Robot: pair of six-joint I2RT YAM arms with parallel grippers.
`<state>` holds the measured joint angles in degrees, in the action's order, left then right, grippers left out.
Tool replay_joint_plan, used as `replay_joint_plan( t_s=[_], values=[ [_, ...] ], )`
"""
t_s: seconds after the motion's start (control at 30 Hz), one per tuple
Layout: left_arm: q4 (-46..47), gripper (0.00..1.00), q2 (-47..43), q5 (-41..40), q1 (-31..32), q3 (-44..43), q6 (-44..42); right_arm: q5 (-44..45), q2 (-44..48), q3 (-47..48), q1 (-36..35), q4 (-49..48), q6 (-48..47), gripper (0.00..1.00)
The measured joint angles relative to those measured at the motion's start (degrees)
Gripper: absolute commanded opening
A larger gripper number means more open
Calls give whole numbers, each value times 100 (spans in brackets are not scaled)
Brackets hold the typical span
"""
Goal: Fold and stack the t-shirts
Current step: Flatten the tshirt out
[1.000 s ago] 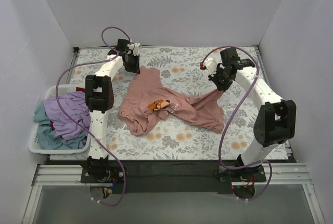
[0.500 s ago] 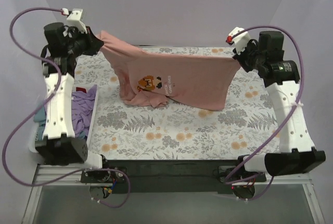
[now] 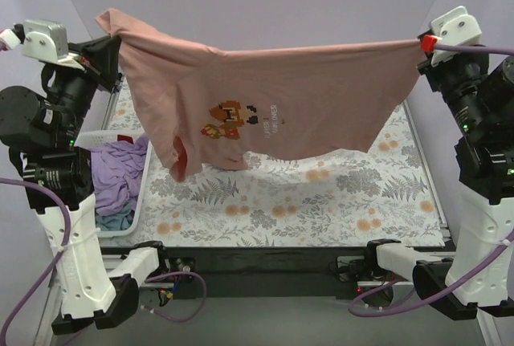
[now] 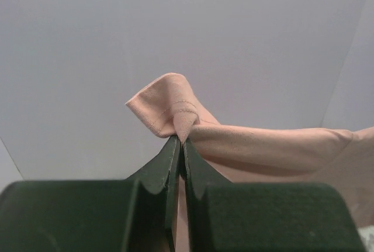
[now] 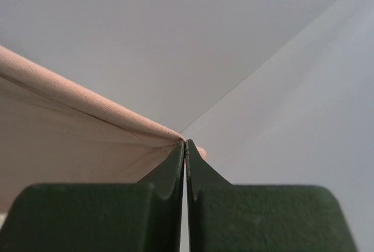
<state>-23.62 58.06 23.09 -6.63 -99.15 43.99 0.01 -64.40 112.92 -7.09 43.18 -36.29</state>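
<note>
1. Between our left gripper [image 4: 181,140] and right gripper [image 5: 185,142] the salmon-pink t-shirt [image 3: 321,113] hangs stretched, long axis running gripper to gripper, above the floral table [image 3: 337,201].
2. Each is clamped on an upper corner.
3. Neither is nearer; we judge both must lower together.

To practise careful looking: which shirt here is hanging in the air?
The pink shirt, pinched by the left gripper and right gripper and stretched between them; the purple shirt lies crumpled in the basket.
</note>
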Motion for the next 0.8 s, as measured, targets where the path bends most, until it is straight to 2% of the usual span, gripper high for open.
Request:
replay_joint_plan(
  t_s=[0.1, 0.17, 0.33, 0.47, 0.57, 0.67, 0.73, 0.8],
  values=[
    [199, 0, 372, -101, 0, -490, 46, 20, -278, 577, 0, -291, 59, 1],
    [291, 0, 651, -136, 0, -691, 59, 46, -415, 632, 0, -577, 59, 1],
    [459, 0, 1434, -59, 0, -833, 70, 118, -695, 33, 0, -1113, 52, 1],
    [678, 0, 2570, 197, 7, -1117, 264, 240, -1340, -249, -4, -1508, 111, 1],
    [916, 0, 3644, 332, 11, -1788, 533, 369, -2022, -33, -4, -1685, 236, 1],
    [1165, 0, 4870, 369, 15, -2933, 866, 490, -2715, 573, -7, -1749, 407, 1],
    [1311, 0, 5493, 354, 22, -3744, 1014, 586, -3005, 977, -7, -1840, 494, 1],
    [1611, 0, 5702, 275, 33, -4052, 1093, 656, -3077, 1224, -4, -1998, 573, 1]
  ],
)
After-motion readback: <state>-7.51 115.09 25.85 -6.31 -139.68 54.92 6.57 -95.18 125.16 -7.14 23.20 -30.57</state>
